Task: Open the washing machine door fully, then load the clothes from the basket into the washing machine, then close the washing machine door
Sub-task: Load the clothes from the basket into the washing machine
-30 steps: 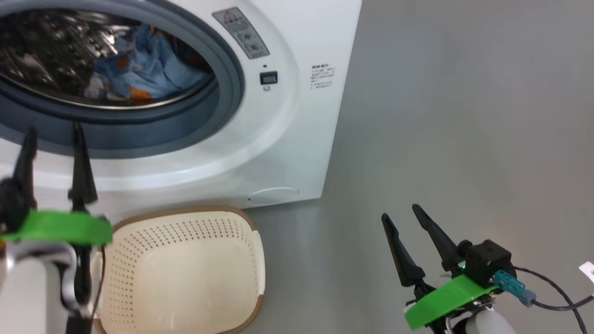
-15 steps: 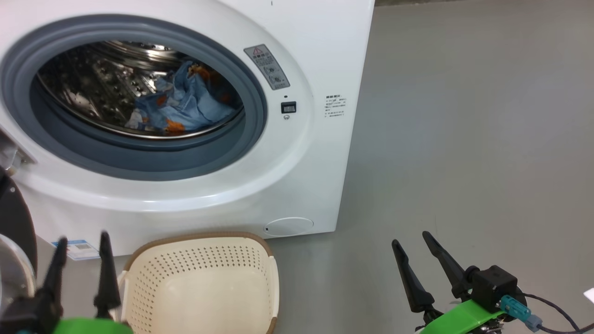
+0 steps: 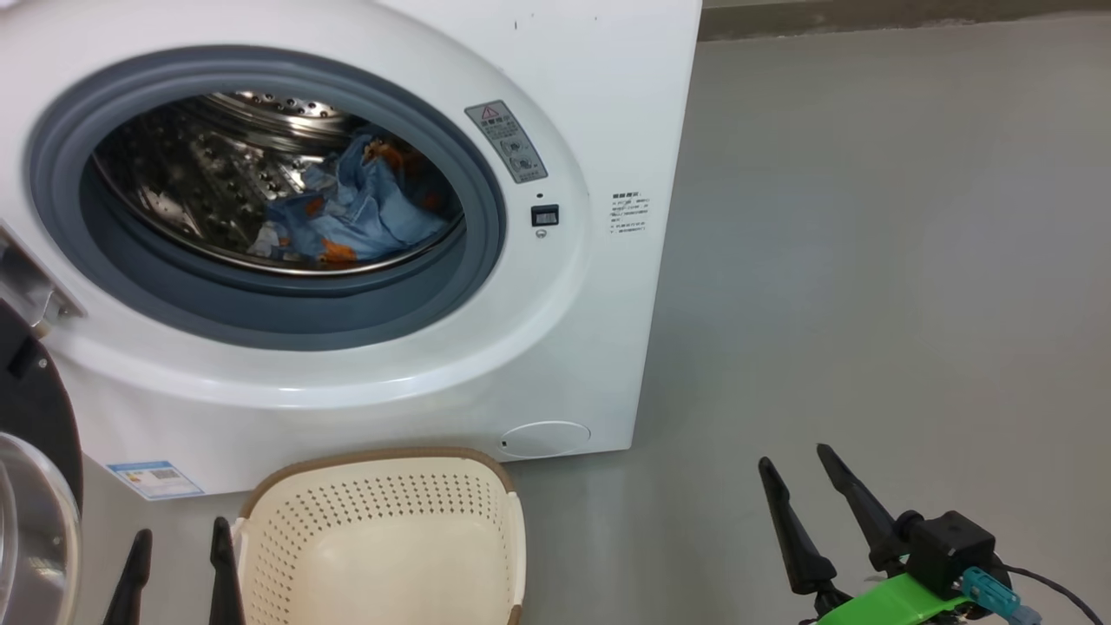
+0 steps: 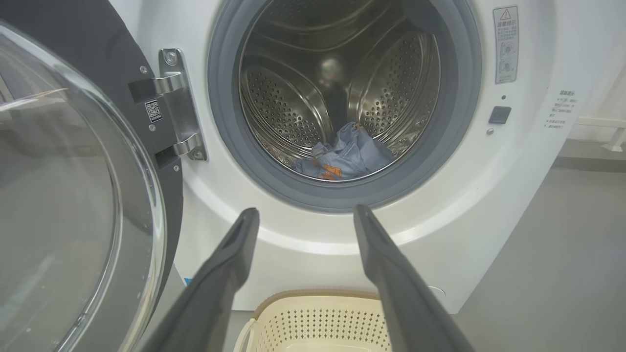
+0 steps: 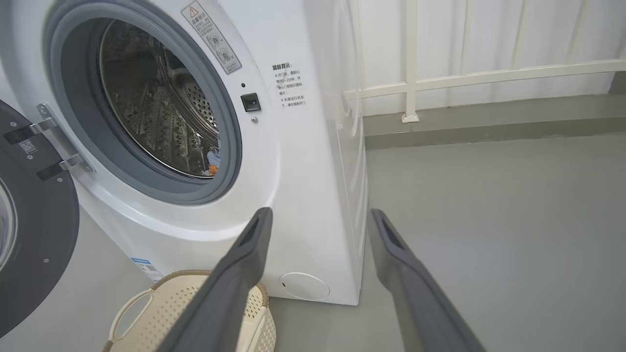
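On the grey floor [image 3: 868, 260] your basket [image 3: 382, 460] sits empty, clothes [image 3: 347, 217] in the washing machine [image 3: 599, 104]; only its open door [image 4: 112, 63] needs shutting, left hand [image 3: 180, 529] and right hand [image 3: 793, 456] spread empty.

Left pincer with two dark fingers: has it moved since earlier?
Yes: left pincer drew back, mostly level, from in front of the washing machine below its opening.
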`<state>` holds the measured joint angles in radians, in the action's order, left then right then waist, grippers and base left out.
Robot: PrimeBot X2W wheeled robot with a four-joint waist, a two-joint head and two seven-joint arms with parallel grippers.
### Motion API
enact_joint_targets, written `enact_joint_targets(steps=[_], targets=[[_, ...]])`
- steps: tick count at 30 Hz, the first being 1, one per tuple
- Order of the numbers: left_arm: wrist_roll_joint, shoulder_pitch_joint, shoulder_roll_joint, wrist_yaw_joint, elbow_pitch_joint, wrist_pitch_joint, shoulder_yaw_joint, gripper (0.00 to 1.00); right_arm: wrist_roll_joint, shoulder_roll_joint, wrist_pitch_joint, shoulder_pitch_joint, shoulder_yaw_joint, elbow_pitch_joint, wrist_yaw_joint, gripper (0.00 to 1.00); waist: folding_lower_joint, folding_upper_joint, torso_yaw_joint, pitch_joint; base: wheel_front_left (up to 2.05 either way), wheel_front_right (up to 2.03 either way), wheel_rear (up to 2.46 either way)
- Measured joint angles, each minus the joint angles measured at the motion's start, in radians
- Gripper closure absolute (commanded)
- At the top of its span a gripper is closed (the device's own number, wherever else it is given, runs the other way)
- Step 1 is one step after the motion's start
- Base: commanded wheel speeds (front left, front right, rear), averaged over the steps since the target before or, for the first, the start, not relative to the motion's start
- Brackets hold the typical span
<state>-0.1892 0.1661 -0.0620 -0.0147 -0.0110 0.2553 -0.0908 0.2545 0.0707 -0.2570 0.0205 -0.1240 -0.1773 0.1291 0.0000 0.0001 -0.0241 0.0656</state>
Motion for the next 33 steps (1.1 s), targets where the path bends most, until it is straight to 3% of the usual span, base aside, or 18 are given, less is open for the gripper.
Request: enact_joint_targets(steps=[33], targets=[[0.005,0.041,0.014,-0.017,0.007,0.000,0.010,0.00,-0.014,0.002,0.000,-0.022,0.011,0.017,0.000,0.00,0.0000,0.0000,-0.006,-0.020,0.00,0.00,0.00]])
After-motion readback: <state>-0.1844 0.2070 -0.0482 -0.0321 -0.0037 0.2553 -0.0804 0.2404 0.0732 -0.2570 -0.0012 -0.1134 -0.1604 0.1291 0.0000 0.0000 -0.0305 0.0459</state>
